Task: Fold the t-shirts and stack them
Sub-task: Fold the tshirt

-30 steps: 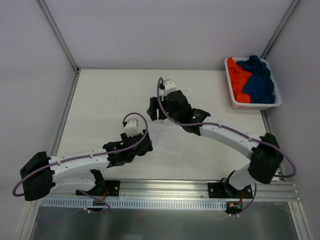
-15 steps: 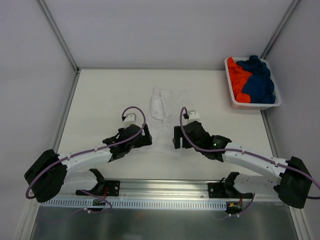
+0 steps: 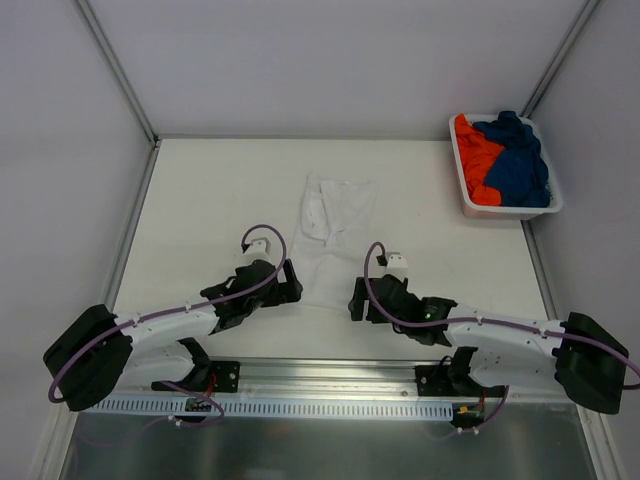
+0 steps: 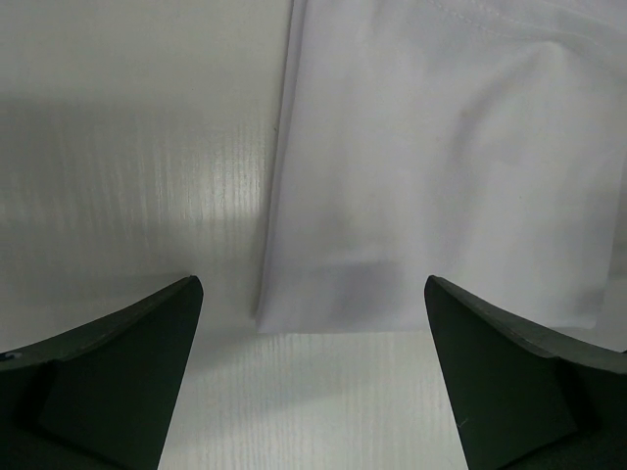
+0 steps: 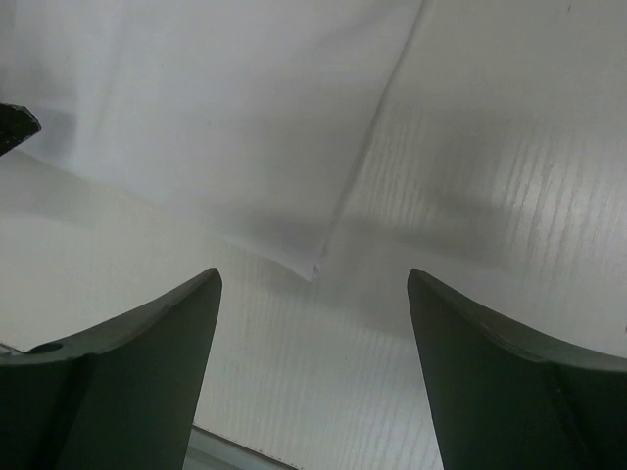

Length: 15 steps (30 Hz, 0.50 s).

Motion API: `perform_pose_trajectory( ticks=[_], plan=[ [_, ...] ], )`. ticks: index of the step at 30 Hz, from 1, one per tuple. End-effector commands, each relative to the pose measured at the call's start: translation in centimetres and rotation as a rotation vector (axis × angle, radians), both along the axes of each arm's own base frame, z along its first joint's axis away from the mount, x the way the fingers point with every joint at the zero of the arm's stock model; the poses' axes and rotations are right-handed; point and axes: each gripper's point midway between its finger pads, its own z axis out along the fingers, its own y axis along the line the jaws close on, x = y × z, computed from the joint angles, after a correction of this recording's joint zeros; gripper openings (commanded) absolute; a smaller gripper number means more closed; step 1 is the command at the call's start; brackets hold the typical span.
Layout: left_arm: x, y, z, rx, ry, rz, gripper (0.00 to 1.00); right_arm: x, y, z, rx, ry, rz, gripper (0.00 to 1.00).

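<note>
The white t-shirt (image 3: pixel 335 240) lies flat on the table as a long narrow folded strip. My left gripper (image 3: pixel 292 290) is open and empty at the strip's near left corner; that corner shows in the left wrist view (image 4: pixel 411 196). My right gripper (image 3: pixel 356 298) is open and empty at the near right corner, which shows in the right wrist view (image 5: pixel 225 127). Both grippers sit just short of the near hem, apart from the cloth. The orange t-shirt (image 3: pixel 475 155) and the dark blue t-shirt (image 3: pixel 520 160) lie crumpled in the basket.
The white plastic basket (image 3: pixel 505 211) stands at the far right of the table (image 3: pixel 210 190). A metal rail (image 3: pixel 330 375) runs along the near edge behind my arm bases.
My right arm swung from the far end of the shirt back to its near right corner. My left gripper shifted slightly toward the near left corner. The shirt now lies uncovered as a flat strip.
</note>
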Motion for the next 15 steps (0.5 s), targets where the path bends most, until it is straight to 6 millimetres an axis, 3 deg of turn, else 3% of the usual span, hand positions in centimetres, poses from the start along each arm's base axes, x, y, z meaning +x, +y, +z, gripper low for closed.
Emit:
perform_pose_trajectory(
  ticks=[1,8,15],
  plan=[
    [-0.1,0.2,0.1,-0.028,-0.005,0.016,0.99,0.0,0.4,0.6,0.078,-0.025,-0.069,0.81],
    [-0.6,0.3,-1.0,-0.032,0.022,0.014,0.99,-1.2,0.4,-1.8,0.076,0.007,-0.095,0.81],
    [-1.3,-0.2,-1.9,-0.088,0.042,0.002,0.98,-1.2,1.8,-3.6,0.099,0.023,-0.110,0.80]
  ],
)
